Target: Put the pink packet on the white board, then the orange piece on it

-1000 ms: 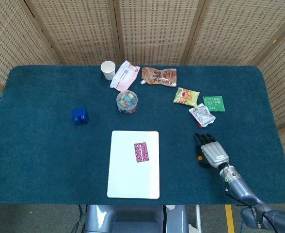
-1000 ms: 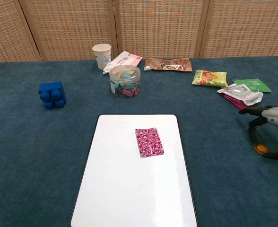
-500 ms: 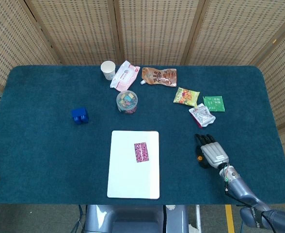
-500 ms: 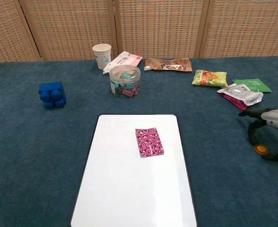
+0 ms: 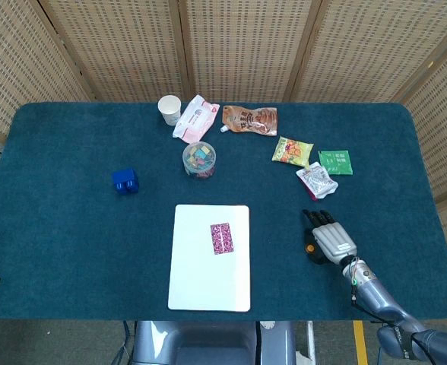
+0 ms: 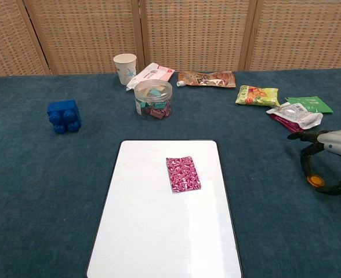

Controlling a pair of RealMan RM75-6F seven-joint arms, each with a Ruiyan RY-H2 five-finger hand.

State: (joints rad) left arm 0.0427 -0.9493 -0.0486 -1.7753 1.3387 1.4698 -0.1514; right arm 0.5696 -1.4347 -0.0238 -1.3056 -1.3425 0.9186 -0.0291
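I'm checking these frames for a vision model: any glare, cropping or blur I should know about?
Chest view: a soft sheen on the near half of the white board, and the right hand is cut by the frame edge. Head view: even lighting, sharp throughout, with the orange piece in plain view beside the hand.

My right hand (image 5: 326, 236) is palm down, low over the bench (image 5: 71, 243), fingers (image 6: 305, 152) curled downward. My forearm runs back toward the near right corner.

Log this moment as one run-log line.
pink packet: on white board | orange piece: pinched in right hand, just above cloth right of board | left hand: only tip in view
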